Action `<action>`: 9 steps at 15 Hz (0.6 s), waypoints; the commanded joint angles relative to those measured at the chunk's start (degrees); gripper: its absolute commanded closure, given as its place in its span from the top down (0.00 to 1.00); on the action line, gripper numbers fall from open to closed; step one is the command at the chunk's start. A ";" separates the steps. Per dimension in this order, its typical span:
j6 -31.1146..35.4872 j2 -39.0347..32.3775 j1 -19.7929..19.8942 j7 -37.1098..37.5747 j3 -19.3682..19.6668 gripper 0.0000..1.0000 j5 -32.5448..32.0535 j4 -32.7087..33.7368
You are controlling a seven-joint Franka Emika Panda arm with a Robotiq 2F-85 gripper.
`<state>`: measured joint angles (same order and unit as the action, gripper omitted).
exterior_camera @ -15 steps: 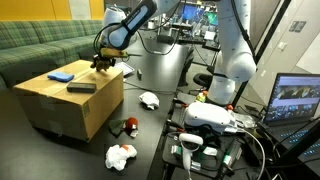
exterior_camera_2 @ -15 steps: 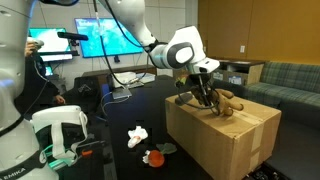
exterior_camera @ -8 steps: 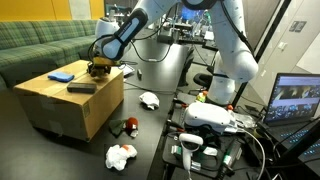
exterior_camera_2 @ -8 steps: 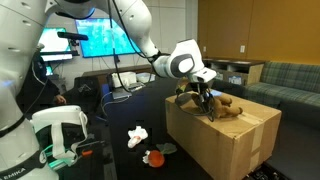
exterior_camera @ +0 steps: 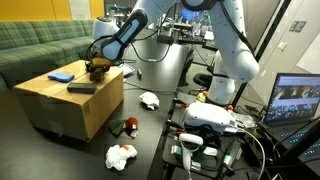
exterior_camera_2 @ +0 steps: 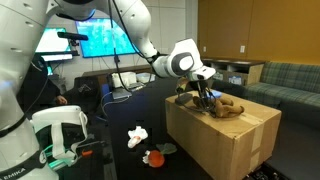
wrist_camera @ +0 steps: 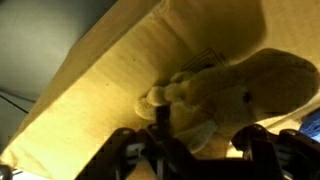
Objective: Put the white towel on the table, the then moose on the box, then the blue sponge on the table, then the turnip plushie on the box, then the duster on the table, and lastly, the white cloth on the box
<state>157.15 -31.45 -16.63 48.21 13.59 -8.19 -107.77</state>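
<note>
1. Moose [exterior_camera_2: 226, 106] lies on the cardboard box [exterior_camera_2: 230, 140], centre-right; the end effector [exterior_camera_2: 206, 100] straddles it, and I cannot tell whether it is gripping.
2. White towel [exterior_camera: 120, 155] already on the bench [exterior_camera: 152, 128], lower centre.
3. Blue sponge [exterior_camera: 60, 75], turnip plushie [exterior_camera: 125, 126], duster [exterior_camera: 80, 88] and white cloth [exterior_camera: 148, 99] not yet moved.

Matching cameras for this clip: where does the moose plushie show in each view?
In an exterior view: moose on the box top's far corner, upper left.
In an exterior view: moose on the box top, right of centre.
Wrist view: moose fills the right half.
Shared landmark: the box under it.
</note>
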 commanded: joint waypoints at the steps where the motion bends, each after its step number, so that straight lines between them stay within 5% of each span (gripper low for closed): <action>1: -2.00 3.41 -2.34 0.54 1.59 0.95 -4.12 -0.45; 9: -1.93 5.60 -5.11 -0.75 -2.46 1.00 -10.36 2.43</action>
<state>155.95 -26.01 -21.09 48.31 13.14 -16.94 -107.43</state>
